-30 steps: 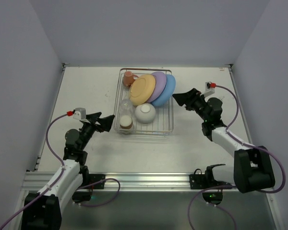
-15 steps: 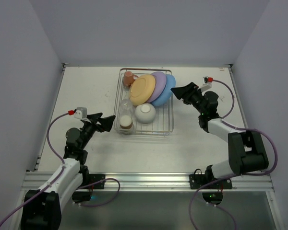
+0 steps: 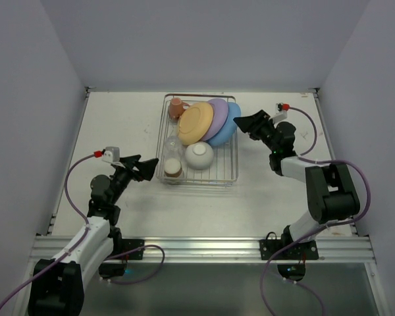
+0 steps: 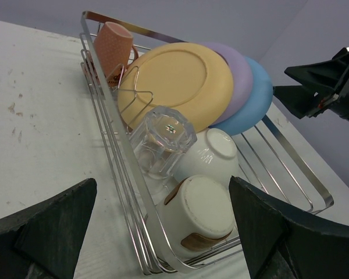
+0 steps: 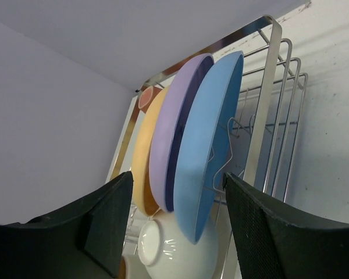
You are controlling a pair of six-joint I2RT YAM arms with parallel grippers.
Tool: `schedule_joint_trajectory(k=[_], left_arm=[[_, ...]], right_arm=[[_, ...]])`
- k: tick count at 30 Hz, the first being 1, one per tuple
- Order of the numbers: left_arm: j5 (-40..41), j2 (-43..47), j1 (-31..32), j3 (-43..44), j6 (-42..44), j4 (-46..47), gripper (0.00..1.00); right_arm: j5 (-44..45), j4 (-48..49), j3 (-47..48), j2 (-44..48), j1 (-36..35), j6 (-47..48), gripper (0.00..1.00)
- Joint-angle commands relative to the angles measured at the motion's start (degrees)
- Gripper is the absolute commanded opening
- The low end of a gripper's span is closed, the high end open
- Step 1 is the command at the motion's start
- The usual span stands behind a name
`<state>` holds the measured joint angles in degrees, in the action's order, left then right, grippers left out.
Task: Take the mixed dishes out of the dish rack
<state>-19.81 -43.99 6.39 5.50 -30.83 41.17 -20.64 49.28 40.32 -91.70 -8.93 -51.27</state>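
The silver wire dish rack stands mid-table. In it lean the yellow-orange plate, lilac plate and blue plate. The salmon-pink mug is at the far left corner. The white bowl, clear glass and small brown cup sit at the near end. My left gripper is open, just left of the rack by the cup. My right gripper is open at the rack's right side, its jaws either side of the blue plate's edge.
Grey walls enclose the table on three sides. Bare white table lies left of the rack and to its right. A metal rail runs along the near edge.
My right gripper has moved toward the far side and slightly left, from beside the rack to the blue plate's edge. The left arm has barely moved.
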Motion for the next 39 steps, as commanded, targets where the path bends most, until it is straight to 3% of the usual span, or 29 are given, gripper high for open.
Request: schedule_joint_trajectory(k=[1,9,21,32,39], left_arm=[[-1.1,0.0,-0.3,2.3,0.5,1.8,1.0],[-1.5,-0.7,-0.3,2.7,0.5,1.8,1.0],[-1.8,-0.9,-0.3,2.9,0.7,1.9,1.0],[-1.8,-1.2,-0.3,2.9,0.9,2.0,1.0],[-1.9,-1.1,-0.3,2.9,0.9,1.9,1.0]], right_arm=[[-1.6,5.2,2.9,-1.7,0.3,-1.1,0.66],[-4.4,9.7,4.7,-6.2,0.5,-4.3,0.6],[-5.1,11.4,4.4,-7.1,0.9,-5.0,0.33],[-8.3,16.2,4.8,-10.3,1.6,-8.8,0.28],[-9.1,17.7,4.9,-11.2,1.7,-9.5,0.15]])
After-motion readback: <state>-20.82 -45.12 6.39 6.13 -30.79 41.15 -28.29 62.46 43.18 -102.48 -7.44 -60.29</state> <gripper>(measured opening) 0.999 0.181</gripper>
